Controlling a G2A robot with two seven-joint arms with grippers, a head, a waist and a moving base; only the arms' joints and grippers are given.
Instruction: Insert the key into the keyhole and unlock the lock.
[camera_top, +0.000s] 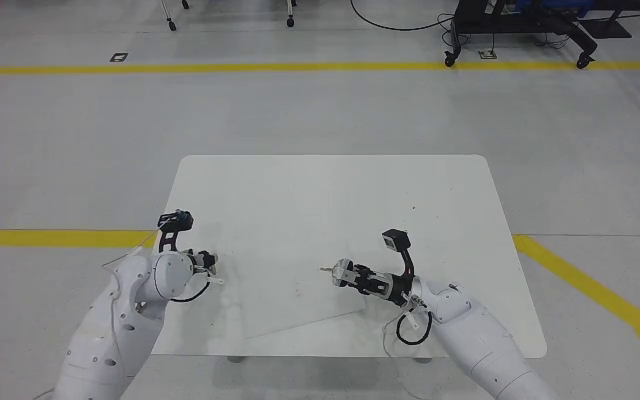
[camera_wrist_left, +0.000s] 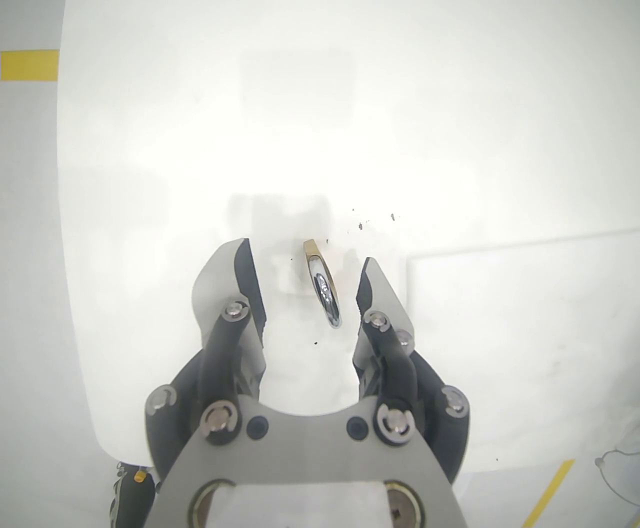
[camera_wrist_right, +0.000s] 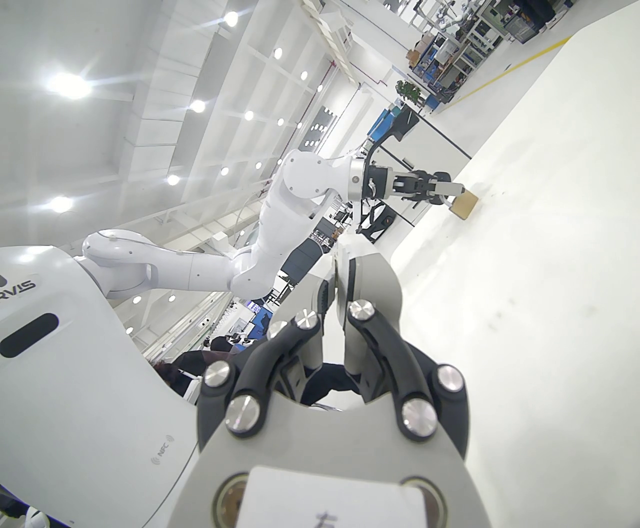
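Note:
A brass padlock (camera_wrist_left: 313, 248) with a chrome shackle (camera_wrist_left: 327, 295) lies on the white table (camera_top: 330, 200) near its left edge, seen edge-on in the left wrist view. My left gripper (camera_wrist_left: 306, 254) is open around the shackle, with a gap on both sides. From the right wrist view the padlock (camera_wrist_right: 466, 205) sits just beyond the left gripper (camera_wrist_right: 450, 190). My right gripper (camera_top: 338, 271) hovers over the table's front middle, shut on the key (camera_top: 325, 268), whose thin tip points left toward the lock. Its fingers (camera_wrist_right: 350, 265) are pressed together.
Small dark specks (camera_wrist_left: 360, 226) mark the table beside the lock. The table's left edge lies close to the left gripper. Yellow floor lines (camera_top: 300, 68) run behind and beside the table, and a dark wheeled cart (camera_top: 520, 20) stands far back right.

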